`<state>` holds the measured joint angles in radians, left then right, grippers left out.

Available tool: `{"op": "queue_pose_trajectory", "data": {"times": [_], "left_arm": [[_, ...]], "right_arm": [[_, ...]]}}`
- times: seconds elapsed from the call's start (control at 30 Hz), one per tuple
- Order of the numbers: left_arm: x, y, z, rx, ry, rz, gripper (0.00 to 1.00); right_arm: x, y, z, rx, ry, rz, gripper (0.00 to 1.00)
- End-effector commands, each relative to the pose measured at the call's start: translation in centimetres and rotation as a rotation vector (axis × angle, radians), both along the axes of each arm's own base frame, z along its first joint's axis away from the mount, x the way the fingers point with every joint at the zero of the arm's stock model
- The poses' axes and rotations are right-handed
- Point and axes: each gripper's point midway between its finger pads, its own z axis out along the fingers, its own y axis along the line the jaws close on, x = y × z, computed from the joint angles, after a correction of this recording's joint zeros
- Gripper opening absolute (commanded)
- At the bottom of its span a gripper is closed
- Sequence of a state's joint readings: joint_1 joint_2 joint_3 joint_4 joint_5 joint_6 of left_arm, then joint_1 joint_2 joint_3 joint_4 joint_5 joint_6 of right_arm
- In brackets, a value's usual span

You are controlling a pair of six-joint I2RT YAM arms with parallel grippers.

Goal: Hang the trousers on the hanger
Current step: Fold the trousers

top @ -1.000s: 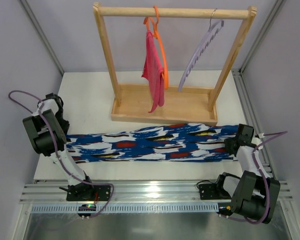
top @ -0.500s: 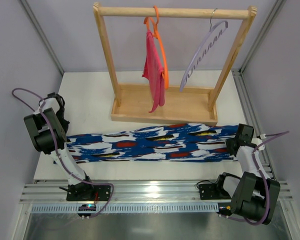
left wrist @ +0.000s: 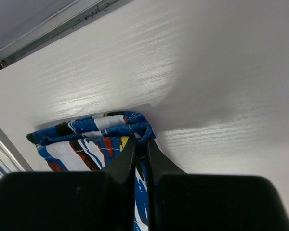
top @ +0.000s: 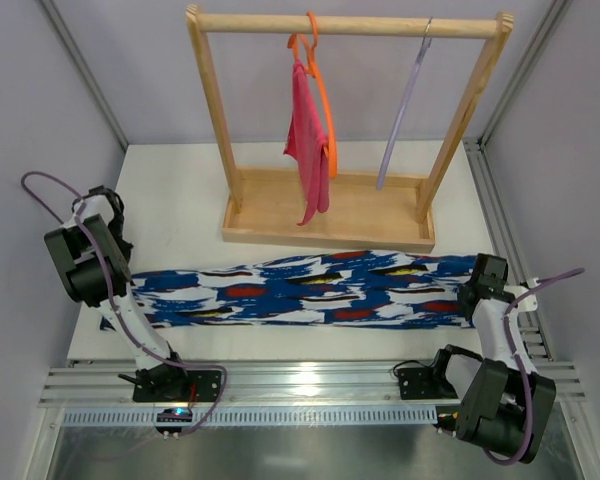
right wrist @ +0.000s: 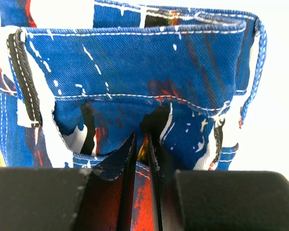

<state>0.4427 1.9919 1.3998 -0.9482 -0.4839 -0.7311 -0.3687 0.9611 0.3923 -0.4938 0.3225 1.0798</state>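
The left pincer (left wrist: 141, 144) is pinched tight on the hem end of the trousers (top: 310, 290), and the right pincer (right wrist: 142, 139) is nipped on the waistband end. Between them the trousers lie stretched flat along the counter (top: 180, 190). Well beyond both pincers, nearer the right one, the hanger (top: 404, 105) hangs edge-on from the wooden rack (top: 350, 24), beside an orange hanger (top: 326, 100) with pink cloth (top: 308, 140)

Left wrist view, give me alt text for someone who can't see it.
The left gripper is shut on the end of the trousers, pinching a fold of their blue, white, red and black printed cloth. The trousers lie on a white table, with a metal rail along its edge at upper left.
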Motion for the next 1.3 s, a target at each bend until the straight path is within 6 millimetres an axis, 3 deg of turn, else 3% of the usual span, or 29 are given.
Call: {"op": "queue_pose_trajectory", "data": {"times": [0.0, 0.07, 0.1, 0.13, 0.2, 0.23, 0.37, 0.53, 0.57, 0.63, 0.67, 0.73, 0.77, 0.83, 0.87, 0.97, 1.13, 1.23, 1.27], "left_arm": [[2.8, 2.6, 1.1, 0.057, -0.111, 0.018, 0.01], [4.0, 2.6, 1.7, 0.054, -0.153, -0.012, 0.02], [4.6, 2.2, 2.6, 0.067, -0.177, -0.033, 0.08], [5.1, 2.2, 3.0, 0.080, -0.193, -0.046, 0.25], [5.9, 1.5, 3.8, 0.089, -0.218, -0.065, 0.43], [6.1, 1.2, 4.0, 0.091, -0.225, -0.066, 0.45], [6.2, 0.6, 5.5, 0.108, -0.234, -0.053, 0.52], [6.9, -0.2, 8.8, 0.146, -0.295, -0.061, 0.56], [7.0, -0.6, 9.6, 0.159, -0.313, -0.077, 0.57], [7.2, -2.1, 9.9, 0.164, -0.344, -0.102, 0.58], [7.2, -2.7, 11.2, 0.168, -0.399, -0.109, 0.57], [6.4, -4.5, 9.8, 0.106, -0.443, -0.094, 0.58], [6.0, -5.1, 10.4, 0.097, -0.489, -0.089, 0.58], [5.7, -6.2, 9.7, 0.049, -0.546, -0.083, 0.59], [4.3, -7.0, 7.9, 0.023, -0.511, -0.082, 0.59], [2.2, -7.7, 6.4, 0.002, -0.479, -0.084, 0.62], [0.6, -7.9, 5.7, -0.017, -0.447, -0.102, 0.68], [0.1, -8.1, 6.7, -0.043, -0.477, -0.118, 0.68], [-0.2, -8.1, 7.2, -0.048, -0.479, -0.126, 0.69]], "right_arm": [[-2.3, -1.2, 0.0, -0.073, 0.096, -0.022, 0.18], [-1.0, -1.1, 1.0, -0.084, 0.054, 0.055, 0.19], [0.6, -0.5, 2.2, -0.093, -0.015, 0.159, 0.20], [1.7, 0.0, 3.1, -0.102, -0.069, 0.225, 0.20], [4.5, 1.4, 6.5, -0.184, -0.241, 0.417, 0.25], [5.8, 3.4, 7.7, -0.162, -0.330, 0.531, 0.25], [7.8, 7.3, 11.6, -0.168, -0.420, 0.728, 0.27], [9.7, 12.6, 11.9, -0.040, -0.460, 0.945, 0.29], [9.7, 14.3, 10.9, 0.028, -0.452, 1.001, 0.29], [10.5, 15.3, 10.5, 0.052, -0.474, 1.036, 0.30], [10.5, 15.6, 9.3, 0.082, -0.454, 1.042, 0.30], [11.2, 15.7, 8.5, 0.092, -0.454, 1.043, 0.30], [11.4, 15.6, 7.8, 0.094, -0.447, 1.037, 0.30], [11.2, 15.0, 5.1, 0.121, -0.358, 1.001, 0.30], [10.9, 14.6, 4.0, 0.124, -0.319, 0.978, 0.30], [10.2, 12.4, 1.9, 0.062, -0.220, 0.881, 0.30], [10.2, 11.3, 2.3, 0.019, -0.176, 0.853, 0.30], [10.6, 11.6, 4.3, 0.013, -0.207, 0.877, 0.30], [10.7, 11.4, 5.9, -0.009, -0.224, 0.869, 0.30]]}}
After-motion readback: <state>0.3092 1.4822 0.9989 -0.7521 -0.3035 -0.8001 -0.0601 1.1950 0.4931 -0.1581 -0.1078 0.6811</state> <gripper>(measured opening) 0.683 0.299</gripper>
